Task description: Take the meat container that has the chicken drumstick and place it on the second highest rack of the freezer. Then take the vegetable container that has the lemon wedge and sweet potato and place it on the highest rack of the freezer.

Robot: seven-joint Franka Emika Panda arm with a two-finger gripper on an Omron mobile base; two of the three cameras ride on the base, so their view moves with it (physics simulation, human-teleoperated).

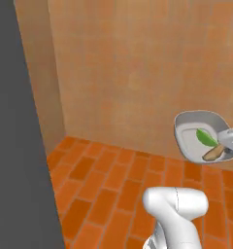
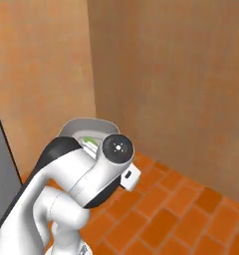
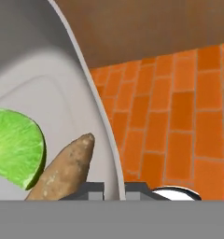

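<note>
**Veggie tub up in the air**

Gripper point(image 3: 115, 187) is pinched shut on the rim of the vegetable container point(image 1: 193, 127), so it hangs tilted above the brick floor point(image 1: 108, 180). Lemon wedge point(image 3: 13, 147) and sweet potato point(image 3: 62, 170) sit inside, touching.

Orange tiled walls point(image 1: 138, 63); brick floor point(image 1: 108, 180); grey panel point(image 1: 14, 146)

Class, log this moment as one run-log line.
gripper: shut on vegetable container rim | contents: lemon wedge, sweet potato | held above tiled floor
</note>
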